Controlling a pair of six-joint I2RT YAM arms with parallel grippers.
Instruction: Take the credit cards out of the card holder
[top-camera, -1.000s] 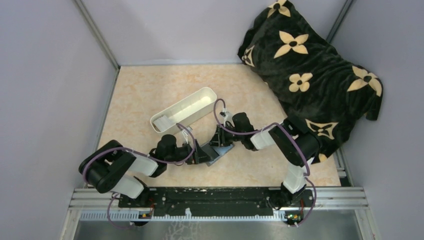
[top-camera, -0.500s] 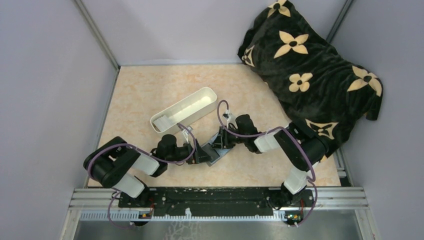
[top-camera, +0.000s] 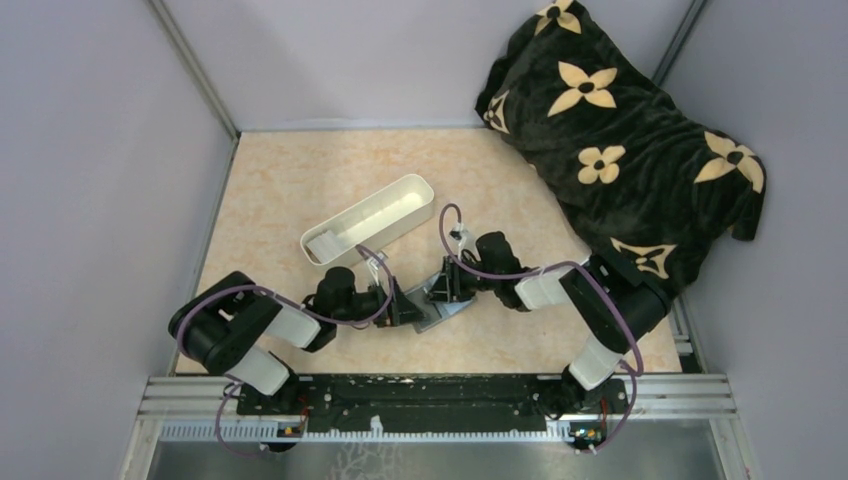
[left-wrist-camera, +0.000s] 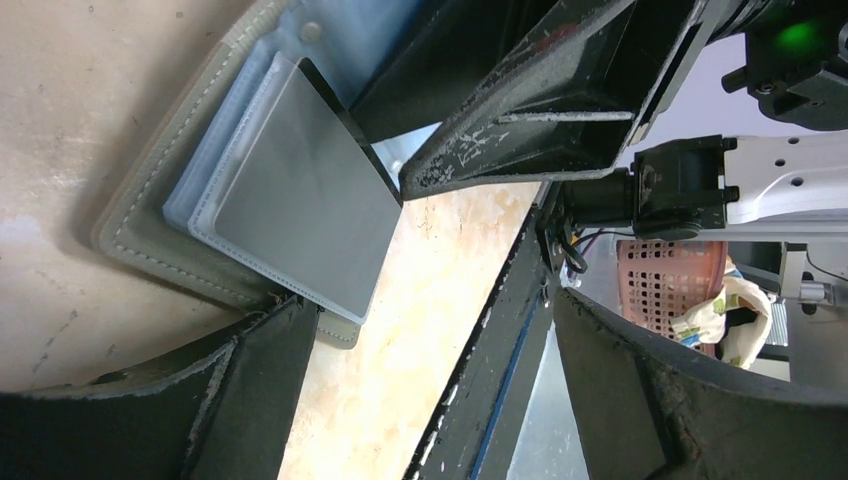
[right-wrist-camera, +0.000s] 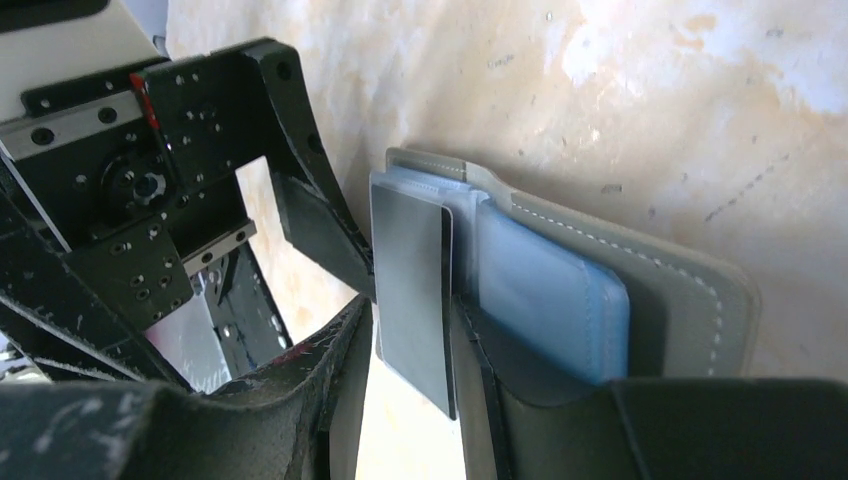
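Card holder lies just right of wide-open left gripper, credit card protruding; right gripper half-closed astride it, not yet gripping.

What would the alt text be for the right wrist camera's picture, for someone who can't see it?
A dark grey credit card sticks out of an open grey card holder lying on a beige table, between the two part-open black fingers of the right hand, not yet gripped. The left hand stands wide open just beyond.
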